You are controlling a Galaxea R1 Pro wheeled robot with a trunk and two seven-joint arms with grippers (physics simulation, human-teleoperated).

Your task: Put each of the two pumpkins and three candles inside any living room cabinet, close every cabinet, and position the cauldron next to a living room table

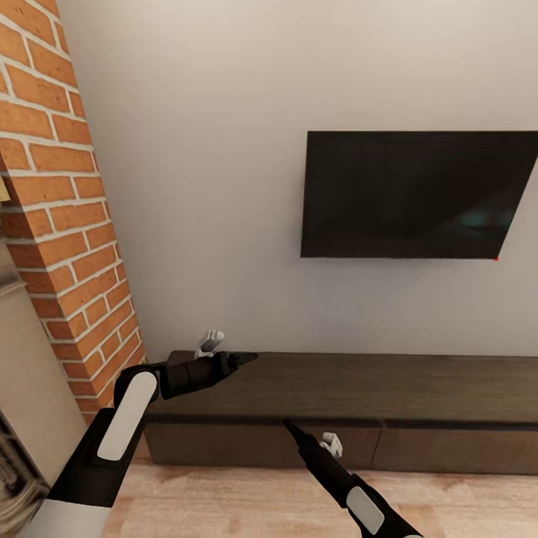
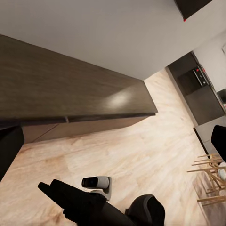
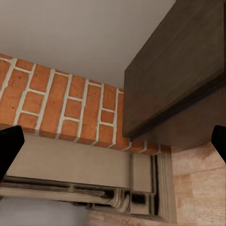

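Cabinet: stood long and low under the TV, drawers shut, its length running side to side.
Left gripper: hovered over the cabinet's top, fingers wide apart, holding nothing.
Right gripper: sat at the front edge, fingers wide apart, holding nothing.
Nearer arm: the right one was closer to the drawer fronts.

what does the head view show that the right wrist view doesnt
The head view alone has the wall-hung black TV, the left gripper over the cabinet's top and the right gripper in front of its drawer fronts. The right wrist view alone has the pale stone mantel under the bricks, with pale moulding below it. Both share the dark-brown cabinet, the brick fireplace, the pale wall and the wood-plank floor.
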